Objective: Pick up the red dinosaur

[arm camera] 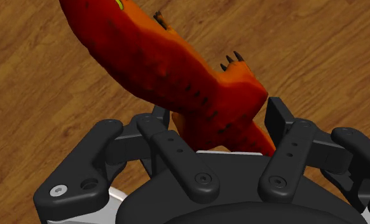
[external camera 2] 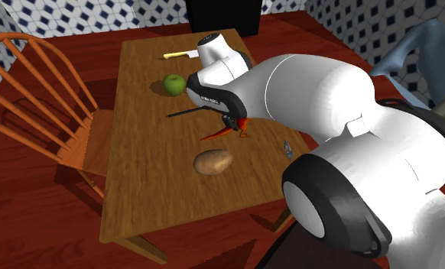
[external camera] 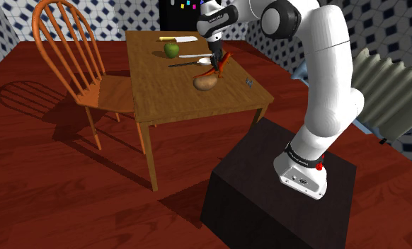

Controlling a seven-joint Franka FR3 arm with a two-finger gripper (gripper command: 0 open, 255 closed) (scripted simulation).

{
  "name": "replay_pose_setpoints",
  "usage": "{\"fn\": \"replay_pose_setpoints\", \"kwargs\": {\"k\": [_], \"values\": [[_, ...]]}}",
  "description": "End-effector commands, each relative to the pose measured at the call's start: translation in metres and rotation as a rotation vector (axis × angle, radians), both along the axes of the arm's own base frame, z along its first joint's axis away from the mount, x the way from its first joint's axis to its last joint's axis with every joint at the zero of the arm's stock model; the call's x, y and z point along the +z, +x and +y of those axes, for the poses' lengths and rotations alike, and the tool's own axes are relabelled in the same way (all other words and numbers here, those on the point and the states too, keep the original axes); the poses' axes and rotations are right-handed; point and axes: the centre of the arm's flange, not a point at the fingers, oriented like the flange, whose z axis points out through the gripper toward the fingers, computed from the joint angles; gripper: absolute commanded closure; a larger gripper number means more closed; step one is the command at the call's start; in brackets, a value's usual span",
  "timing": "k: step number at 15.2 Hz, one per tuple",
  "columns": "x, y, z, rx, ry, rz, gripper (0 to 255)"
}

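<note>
Black two-finger gripper [arm camera: 217,113] is open around one end of the orange-red scaly toy dinosaur [arm camera: 158,60], just over the brown wooden table [external camera 2: 144,191], near the tan potato [external camera 2: 212,161]. Gripper looks off-centre. Best to close on it, then raise it straight and slowly, or the long body may swing or slip.

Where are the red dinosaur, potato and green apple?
red dinosaur [arm camera: 168,67]: wrist view, mid-body.
potato [external camera 2: 212,162]: second exterior view, centre of its top.
green apple [external camera 2: 173,84]: second exterior view, middle of its side.
</note>
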Motion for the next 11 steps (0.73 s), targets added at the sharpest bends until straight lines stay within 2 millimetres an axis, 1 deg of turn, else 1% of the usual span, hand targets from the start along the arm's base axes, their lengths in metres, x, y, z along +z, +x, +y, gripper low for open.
{"fn": "replay_pose_setpoints", "kwargs": {"k": [1, 8, 11], "values": [[-0.001, 0.0, 0.001, 0.001, 0.001, 0.0, 255], [-0.002, 0.001, 0.0, 0.001, 0.001, 0.0, 255], [0.014, 0.001, 0.0, 0.001, 0.001, 0.0, 255]]}}
